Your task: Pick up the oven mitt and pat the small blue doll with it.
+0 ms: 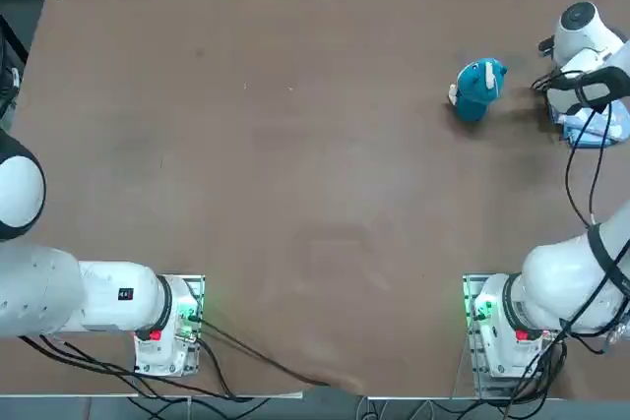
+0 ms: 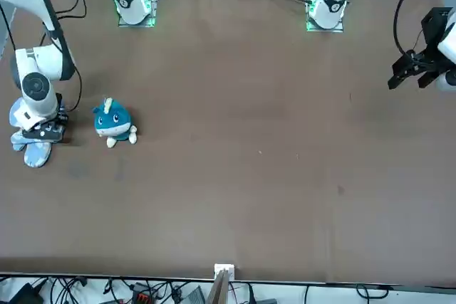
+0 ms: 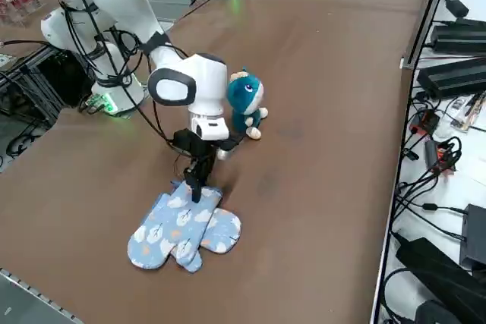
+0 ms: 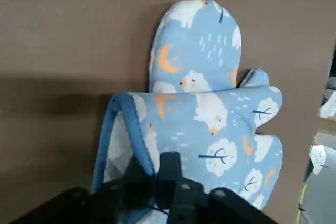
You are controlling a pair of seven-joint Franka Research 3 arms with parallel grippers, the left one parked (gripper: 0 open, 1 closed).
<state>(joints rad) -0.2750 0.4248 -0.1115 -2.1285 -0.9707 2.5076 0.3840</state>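
Two pale blue oven mitts lie overlapped near the table's right edge. My right gripper (image 4: 155, 174) is shut on the dark blue cuff edge of the upper oven mitt (image 4: 226, 129), which lies across the other mitt (image 4: 194, 40). From the side, the gripper (image 3: 199, 190) points down at a slant onto the mitts (image 3: 182, 225), which still rest on the table. The small blue doll (image 1: 479, 89) stands upright just left of the gripper, apart from it, also seen as the doll (image 3: 245, 102) behind the wrist and the doll (image 2: 112, 123) from the front.
The brown table (image 1: 295, 164) stretches wide to the left of the doll. Its right edge (image 3: 402, 66) runs close to the mitts, with bare grey floor beyond it. The arm bases sit at the near edge.
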